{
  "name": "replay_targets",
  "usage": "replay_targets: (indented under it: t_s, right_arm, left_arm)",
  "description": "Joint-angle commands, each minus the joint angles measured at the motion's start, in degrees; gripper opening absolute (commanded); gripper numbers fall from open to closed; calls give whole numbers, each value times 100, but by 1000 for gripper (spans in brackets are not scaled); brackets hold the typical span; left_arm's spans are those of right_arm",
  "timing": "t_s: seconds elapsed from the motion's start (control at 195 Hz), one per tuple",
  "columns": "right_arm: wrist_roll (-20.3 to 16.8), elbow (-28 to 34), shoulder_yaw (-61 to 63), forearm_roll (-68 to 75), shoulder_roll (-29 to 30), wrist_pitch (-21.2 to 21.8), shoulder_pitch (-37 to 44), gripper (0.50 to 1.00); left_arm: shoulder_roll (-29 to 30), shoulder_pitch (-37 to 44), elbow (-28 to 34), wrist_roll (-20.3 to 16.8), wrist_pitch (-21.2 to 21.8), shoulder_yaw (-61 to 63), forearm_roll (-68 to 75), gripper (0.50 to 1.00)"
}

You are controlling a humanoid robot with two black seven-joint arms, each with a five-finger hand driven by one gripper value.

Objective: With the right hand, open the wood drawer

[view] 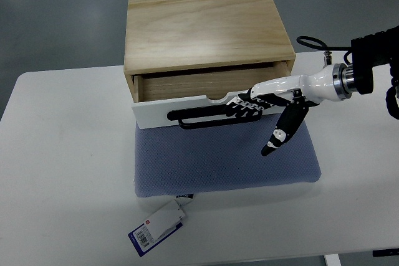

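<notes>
Now right hand (268, 105) fingers hooked on handle (202, 117) (thumb free)

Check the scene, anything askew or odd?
The drawer is partly out. A price tag still hangs off the pad. Right hand is on the handle.

Right hand (265, 101) fingers hooked on partly open drawer's (187, 109) handle (202, 116).
</notes>
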Motion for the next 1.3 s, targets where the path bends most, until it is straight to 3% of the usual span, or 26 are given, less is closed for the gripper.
replay_targets:
  t_s: [0.0, 0.517, 0.732, 0.849, 1.039, 1.09, 1.095, 1.105, 1.294]
  right_arm:
    - [-10, 10, 6, 100, -32, 0, 0, 938]
    - [-115, 273, 33, 724, -497, 0, 360, 938]
    - [-106, 36, 244, 1261, -717, 0, 519, 938]
    - [-80, -658, 622, 1770, -744, 0, 475, 938]
    - [-71, -2793, 1211, 3334, -682, 0, 475, 938]
    - [-71, -2794, 1211, 3335, -682, 0, 475, 938]
    - [-62, -3290, 1228, 3613, -630, 0, 475, 938]
    - [-62, -3399, 1228, 3660, -603, 0, 466, 938]
    - [34, -4807, 1413, 3862, -5, 0, 167, 938]
  left_arm:
    - [0, 0, 1, 3, -3, 0, 0, 1000]
    - [0, 0, 1, -5, -3, 0, 0, 1000]
    - [0, 0, 1, -6, 6, 0, 0, 1000]
    - [0, 0, 1, -6, -3, 0, 0, 1000]
    - [0, 0, 1, 3, 5, 0, 0, 1000]
    - [0, 0, 1, 3, 6, 0, 0, 1000]
    - [0, 0, 1, -5, 6, 0, 0, 1000]
    - [0, 0, 1, 3, -3, 0, 0, 1000]
    - [0, 0, 1, -6, -3, 0, 0, 1000]
